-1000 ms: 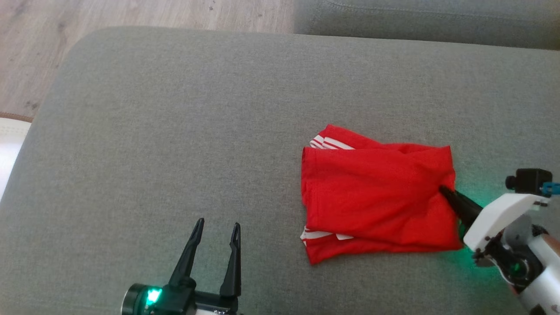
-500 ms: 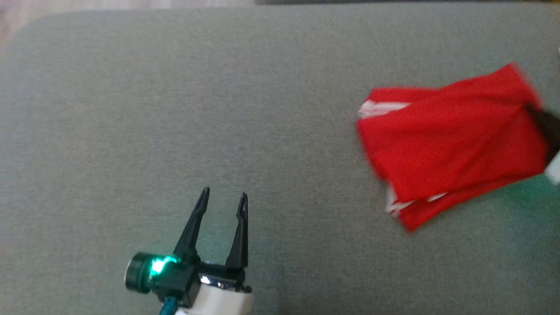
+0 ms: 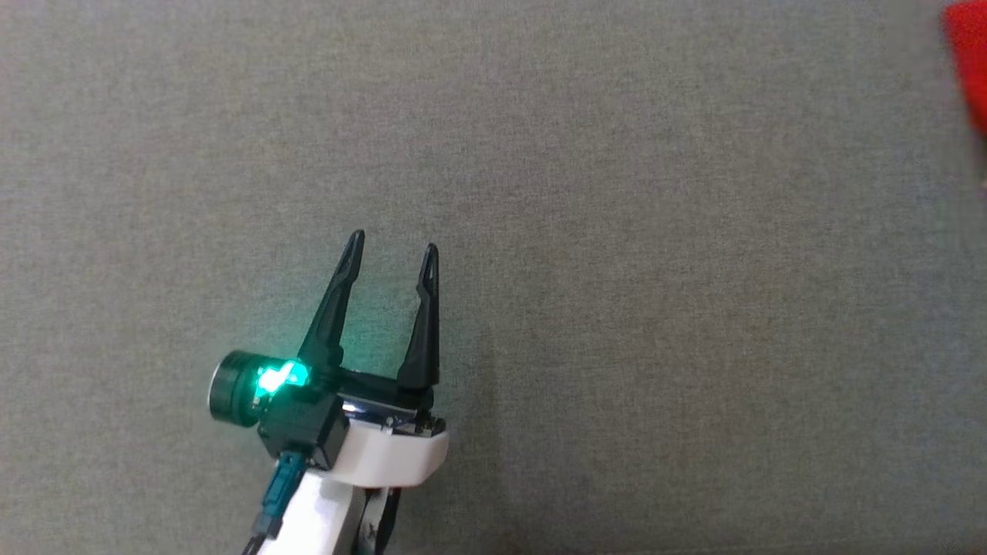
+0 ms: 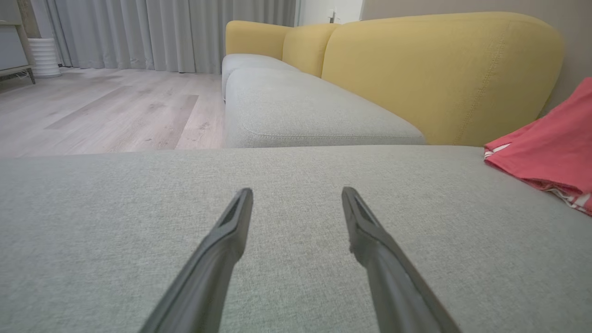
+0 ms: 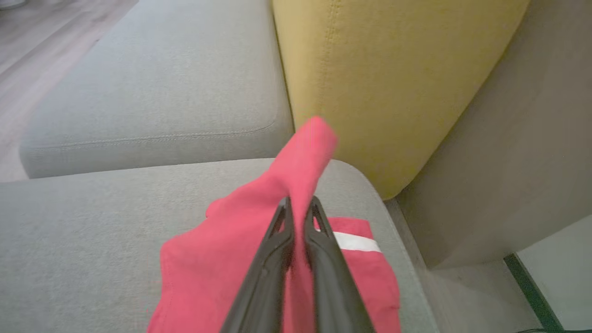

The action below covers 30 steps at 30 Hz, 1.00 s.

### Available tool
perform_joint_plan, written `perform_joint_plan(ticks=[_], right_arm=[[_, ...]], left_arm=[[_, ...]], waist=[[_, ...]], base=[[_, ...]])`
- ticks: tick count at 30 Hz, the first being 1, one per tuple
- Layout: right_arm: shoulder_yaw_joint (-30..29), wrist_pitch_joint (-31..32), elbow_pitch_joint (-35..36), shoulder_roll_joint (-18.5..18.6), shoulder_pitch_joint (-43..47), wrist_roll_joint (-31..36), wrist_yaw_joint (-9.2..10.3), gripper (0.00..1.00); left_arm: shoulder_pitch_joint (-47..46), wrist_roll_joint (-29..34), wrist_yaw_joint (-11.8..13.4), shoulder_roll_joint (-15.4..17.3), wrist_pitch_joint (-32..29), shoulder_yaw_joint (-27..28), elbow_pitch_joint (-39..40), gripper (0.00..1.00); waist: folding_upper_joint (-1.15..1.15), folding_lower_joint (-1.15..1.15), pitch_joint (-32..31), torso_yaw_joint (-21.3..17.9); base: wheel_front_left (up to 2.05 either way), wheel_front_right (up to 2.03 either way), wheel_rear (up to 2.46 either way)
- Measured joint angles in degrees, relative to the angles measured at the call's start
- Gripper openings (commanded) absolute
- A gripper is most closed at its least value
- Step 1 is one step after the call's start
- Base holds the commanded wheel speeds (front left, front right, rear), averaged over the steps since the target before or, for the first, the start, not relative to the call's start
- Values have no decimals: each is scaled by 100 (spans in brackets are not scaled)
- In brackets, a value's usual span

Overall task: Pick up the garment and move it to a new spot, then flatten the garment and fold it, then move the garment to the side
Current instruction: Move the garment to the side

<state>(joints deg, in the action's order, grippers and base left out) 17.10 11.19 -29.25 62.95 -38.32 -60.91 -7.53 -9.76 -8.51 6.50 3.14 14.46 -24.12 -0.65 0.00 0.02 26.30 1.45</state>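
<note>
The garment is a folded red piece with white stripes. Its edge shows at the top right corner of the head view (image 3: pixel 970 62) and at the right of the left wrist view (image 4: pixel 550 143). In the right wrist view the garment (image 5: pixel 222 259) lies near the cushion's corner beside the yellow backrest, and my right gripper (image 5: pixel 299 203) is shut on a fold of it that stands up between the fingers. My left gripper (image 3: pixel 392 245) hovers open over bare grey cushion at the lower left, holding nothing; its fingers (image 4: pixel 231 222) stand well apart.
The grey sofa cushion (image 3: pixel 617 308) spreads all around. A yellow backrest (image 4: pixel 439 74) rises behind it, with a second grey seat cushion (image 4: pixel 296 111) and wooden floor (image 4: pixel 101 111) beyond. The cushion's right edge (image 5: pixel 407 277) drops off near the garment.
The head camera has swung, so the garment slid to the picture's top right corner. My right gripper closed on the garment's edge and lifted a fold. The left gripper stays open.
</note>
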Motion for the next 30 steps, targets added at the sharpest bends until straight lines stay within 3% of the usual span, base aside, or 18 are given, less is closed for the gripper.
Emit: perform_joint_plan(ticks=[3,4,5,9,15,22,23,30], right_arm=[[-277,131,-186,41,13,92,-1,3],[-327,138,-261,42,25,218,-1,71],[-408,92,-353,25,28,378,-1,100],[-725,-141,-450,-304,24,1072,-1,100],[-681,-408,204,-1696,298,1998,-1,100],[-249,-1102,523,-3147,1448,2621,0,100],[-249,-1102,523,-3147,1448,2621,0,100],[291,-2256,469,-4134,2302,3100,-1,100]], left_arm=[[-62,0,-1,-2,0,1,-4,100],[-63,0,-3,-2,0,0,-12,100],[-63,-1,-20,-3,0,1,-24,100],[-62,-8,-35,-4,0,29,-40,100],[-13,-118,151,-14,10,204,-53,100],[548,-314,209,-14,24,383,-222,100],[548,-314,209,-14,24,383,-222,100],[1131,-364,208,-14,24,485,-343,100]], waist=[[0,0,95,-10],[0,0,98,-12],[0,0,87,-14],[0,-2,-59,-24],[0,-2,-511,-33],[0,-3,-1261,11],[0,-3,-1261,11],[0,-4,-2071,127]], base=[[0,0,0],[0,0,0],[0,0,0],[0,0,0],[0,0,0],[0,0,0],[0,0,0],[0,0,0]])
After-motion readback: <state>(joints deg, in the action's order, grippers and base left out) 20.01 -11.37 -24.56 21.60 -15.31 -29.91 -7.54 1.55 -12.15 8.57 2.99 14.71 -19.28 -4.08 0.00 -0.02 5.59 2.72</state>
